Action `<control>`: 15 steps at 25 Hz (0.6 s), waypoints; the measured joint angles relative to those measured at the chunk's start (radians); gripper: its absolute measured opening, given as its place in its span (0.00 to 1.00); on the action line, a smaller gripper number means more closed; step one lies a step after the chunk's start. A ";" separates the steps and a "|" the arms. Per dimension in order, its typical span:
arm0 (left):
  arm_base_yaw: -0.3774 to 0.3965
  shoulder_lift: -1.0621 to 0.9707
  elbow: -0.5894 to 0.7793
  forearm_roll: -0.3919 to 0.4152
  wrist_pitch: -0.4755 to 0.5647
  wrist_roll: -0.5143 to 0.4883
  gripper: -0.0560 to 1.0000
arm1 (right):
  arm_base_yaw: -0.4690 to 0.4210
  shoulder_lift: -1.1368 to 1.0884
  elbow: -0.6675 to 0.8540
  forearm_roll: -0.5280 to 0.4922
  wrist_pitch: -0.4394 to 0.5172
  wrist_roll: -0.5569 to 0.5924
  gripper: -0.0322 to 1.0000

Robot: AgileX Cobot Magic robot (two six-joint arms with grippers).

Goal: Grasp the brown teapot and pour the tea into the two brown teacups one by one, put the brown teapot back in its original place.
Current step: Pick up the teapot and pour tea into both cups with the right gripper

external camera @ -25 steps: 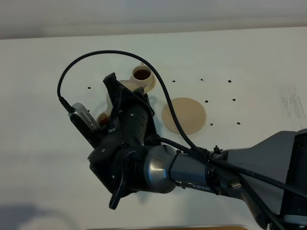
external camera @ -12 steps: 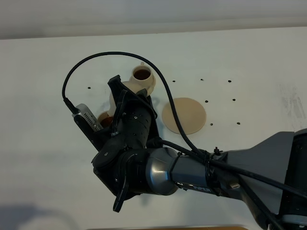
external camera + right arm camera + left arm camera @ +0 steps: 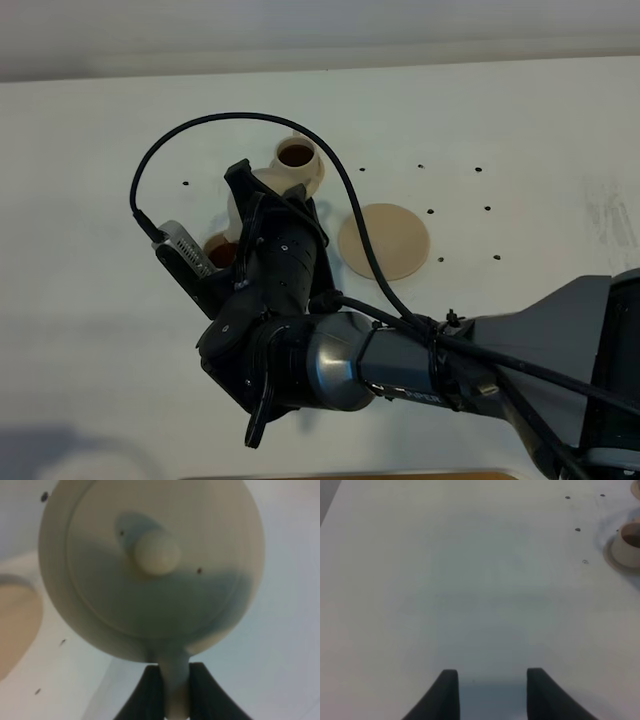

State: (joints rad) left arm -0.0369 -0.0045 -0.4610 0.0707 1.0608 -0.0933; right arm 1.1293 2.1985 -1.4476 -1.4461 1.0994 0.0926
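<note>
Left of centre on the table (image 3: 100,150), my right gripper (image 3: 175,666) is clamped on the loop handle (image 3: 175,700) of the brown teapot (image 3: 155,570), one finger on each side. The lid knob (image 3: 156,552) faces the wrist camera. From overhead the arm hides most of the pot, and only a pale bit of the body shows. It sits between the cups: far teacup (image 3: 298,160) at about 1 o'clock of it, near teacup (image 3: 221,251) at about 7. Both show dark tea, so I judge pouring is about done.

Key relation: the wide saucer (image 3: 384,241) lies at roughly 4 o'clock from the pot, well apart, with no objects on the table between them. The right arm already holds the pot, so the return is its job.

The left gripper (image 3: 492,677) has its fingers apart over bare table, holding nothing.

Versus a second ago, the wrist has slid very slightly toward 3 o'clock, with the near teacup still partly hidden. The saucer and far teacup are unmoved.
</note>
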 joint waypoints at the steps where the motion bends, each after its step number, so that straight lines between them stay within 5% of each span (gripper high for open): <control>1: 0.000 0.000 0.000 0.000 0.000 0.000 0.35 | 0.000 0.000 0.000 -0.002 0.000 0.000 0.15; 15: 0.000 0.000 0.000 0.000 0.000 0.000 0.35 | 0.000 0.000 0.000 -0.045 -0.018 0.022 0.15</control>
State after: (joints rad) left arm -0.0369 -0.0045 -0.4610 0.0707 1.0608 -0.0933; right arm 1.1293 2.1985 -1.4476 -1.4915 1.0819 0.1144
